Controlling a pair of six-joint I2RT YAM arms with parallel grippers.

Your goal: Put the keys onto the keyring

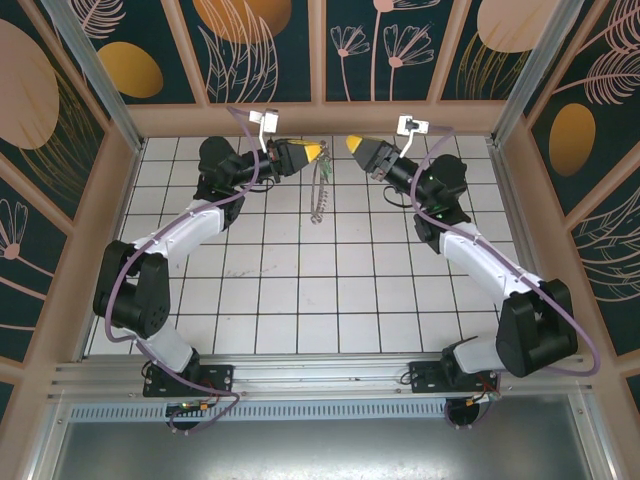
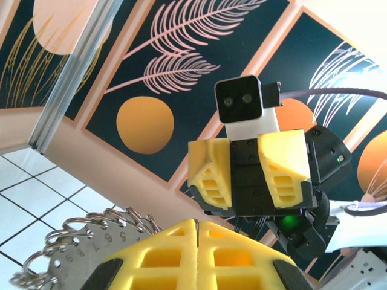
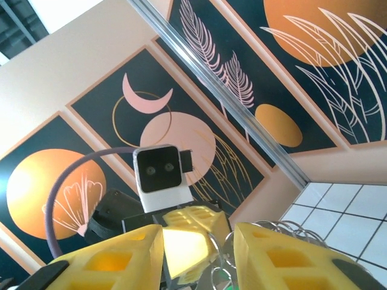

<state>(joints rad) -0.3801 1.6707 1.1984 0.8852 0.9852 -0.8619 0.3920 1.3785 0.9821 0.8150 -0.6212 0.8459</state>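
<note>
Because the keyring (image 1: 319, 195) hangs loose over the tiled table (image 1: 300, 300), pinched at one end only by the clenched left gripper (image 1: 311, 152), we judge it may swing or twist during threading. The right gripper (image 1: 357, 146) faces it from just beside, fingers parted around nothing we can make out. A bump from that side could knock the hoop free.
</note>
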